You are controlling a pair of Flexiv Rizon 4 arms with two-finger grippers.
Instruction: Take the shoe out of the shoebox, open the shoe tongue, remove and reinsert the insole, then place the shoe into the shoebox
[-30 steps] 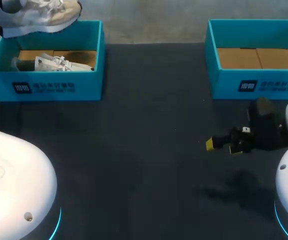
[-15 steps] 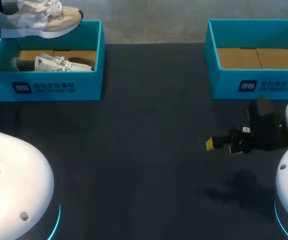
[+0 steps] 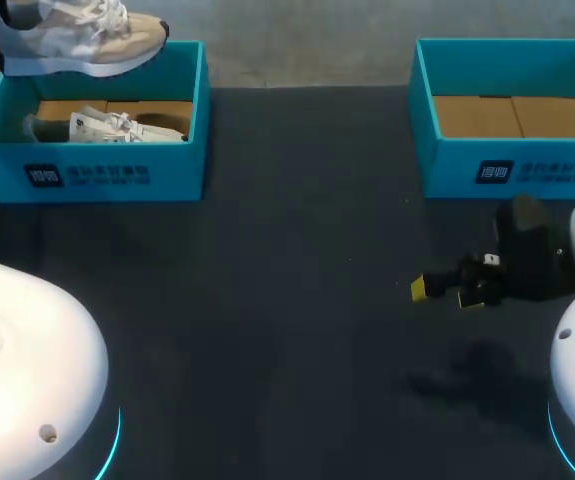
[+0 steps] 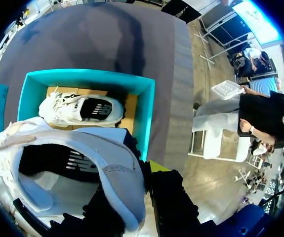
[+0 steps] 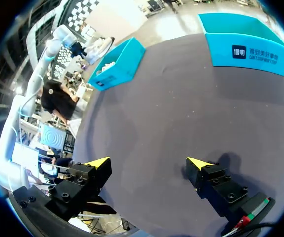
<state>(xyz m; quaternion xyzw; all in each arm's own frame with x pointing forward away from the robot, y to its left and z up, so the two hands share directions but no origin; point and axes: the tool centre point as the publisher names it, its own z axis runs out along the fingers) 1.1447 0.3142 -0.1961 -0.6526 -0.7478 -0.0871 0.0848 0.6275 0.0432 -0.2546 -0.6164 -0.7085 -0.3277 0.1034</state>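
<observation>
A white and beige sneaker (image 3: 77, 38) hangs sole down over the back wall of the left teal shoebox (image 3: 97, 172). My left gripper (image 4: 138, 174) is shut on its heel collar, and the shoe's open mouth (image 4: 58, 163) faces the wrist camera. A second white sneaker (image 3: 107, 125) (image 4: 80, 108) sits sole down inside that box. In the head view the left gripper is almost entirely past the top left corner. My right gripper (image 3: 443, 290) (image 5: 149, 165) hovers well above the dark table near its right side, open with nothing between its fingers.
A second teal shoebox (image 3: 512, 165) (image 5: 245, 42) with only a cardboard floor stands at the back right, just behind the right gripper. The left shoebox (image 5: 117, 66) shows far ahead of the right gripper. Dark tabletop (image 3: 287, 300) lies between the two boxes.
The held sneaker has swung slightly and settled level above the left box's back wall. The right arm has not moved.
</observation>
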